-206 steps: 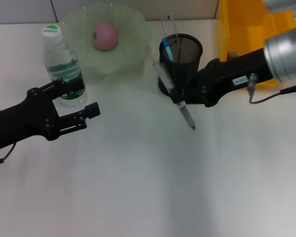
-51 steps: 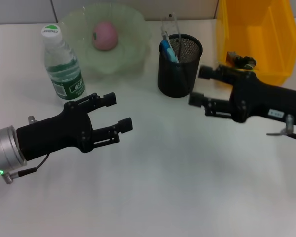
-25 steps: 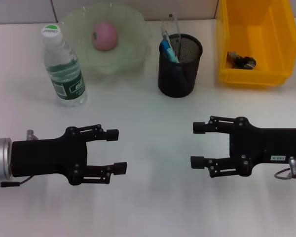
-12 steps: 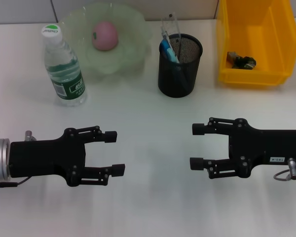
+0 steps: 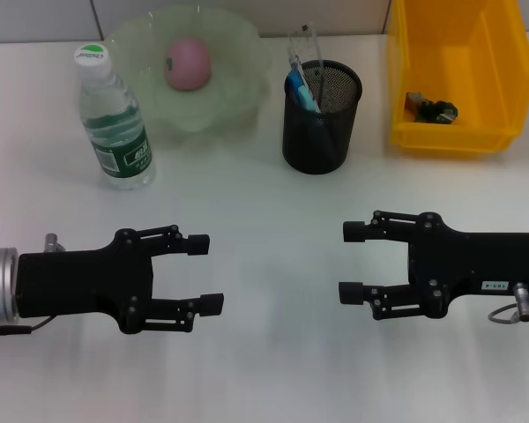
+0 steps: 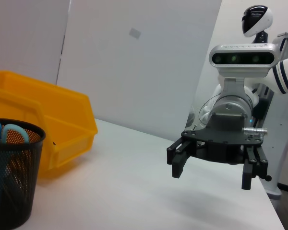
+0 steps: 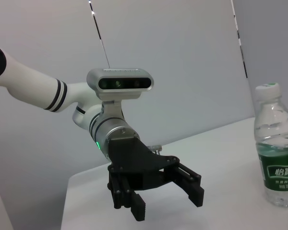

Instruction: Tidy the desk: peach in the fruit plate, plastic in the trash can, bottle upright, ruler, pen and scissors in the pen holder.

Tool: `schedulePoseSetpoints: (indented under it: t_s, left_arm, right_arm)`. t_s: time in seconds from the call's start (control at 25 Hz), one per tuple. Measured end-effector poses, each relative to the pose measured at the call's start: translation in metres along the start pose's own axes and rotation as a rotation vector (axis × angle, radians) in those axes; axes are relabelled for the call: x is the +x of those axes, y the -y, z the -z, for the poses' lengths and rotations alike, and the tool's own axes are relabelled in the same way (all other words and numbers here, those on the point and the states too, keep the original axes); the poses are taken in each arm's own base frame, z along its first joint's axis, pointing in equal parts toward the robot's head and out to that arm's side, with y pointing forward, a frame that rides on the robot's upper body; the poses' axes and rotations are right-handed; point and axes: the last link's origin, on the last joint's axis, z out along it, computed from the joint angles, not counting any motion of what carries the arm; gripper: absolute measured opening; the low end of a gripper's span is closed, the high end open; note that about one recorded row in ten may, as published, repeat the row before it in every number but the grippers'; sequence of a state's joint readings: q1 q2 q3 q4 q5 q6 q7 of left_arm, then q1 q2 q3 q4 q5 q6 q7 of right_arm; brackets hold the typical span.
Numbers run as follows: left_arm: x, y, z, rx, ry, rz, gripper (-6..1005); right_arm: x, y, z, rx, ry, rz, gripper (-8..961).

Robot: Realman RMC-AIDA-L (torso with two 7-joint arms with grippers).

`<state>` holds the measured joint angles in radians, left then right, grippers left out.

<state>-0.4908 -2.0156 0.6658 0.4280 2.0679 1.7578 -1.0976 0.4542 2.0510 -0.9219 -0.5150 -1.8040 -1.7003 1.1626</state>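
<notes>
Both arms lie low over the near part of the white counter, stretched level toward each other. The left pincer sits at the near left with its fingers spread and nothing between them; the right pincer mirrors it at the near right, likewise spread and empty.

At the far side, the bottle stands upright on the left, just beside the fruit plate, which holds the peach. The pen holder stands to the right of the plate with blue scissor handles and a clear ruler poking from its rim; the pen cannot be picked out inside the mesh. The trash can, a yellow bin at the far right and cut off by the frame edge, holds a small dark crumpled piece whose material is hard to make out.

Since half a second ago neither arm has shifted noticeably, and every item sits where it was.
</notes>
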Motion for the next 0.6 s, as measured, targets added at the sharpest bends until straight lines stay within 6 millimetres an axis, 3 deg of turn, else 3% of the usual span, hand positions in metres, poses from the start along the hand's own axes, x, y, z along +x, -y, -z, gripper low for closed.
schedulePoseSetpoints:
  t_s: [0.6]
  left_arm:
    - [0.001, 0.0, 0.0009, -0.001, 0.0, -0.009, 829]
  right_arm:
    - [0.0014, -0.001, -0.0008, -0.006, -0.008, -0.003, 819]
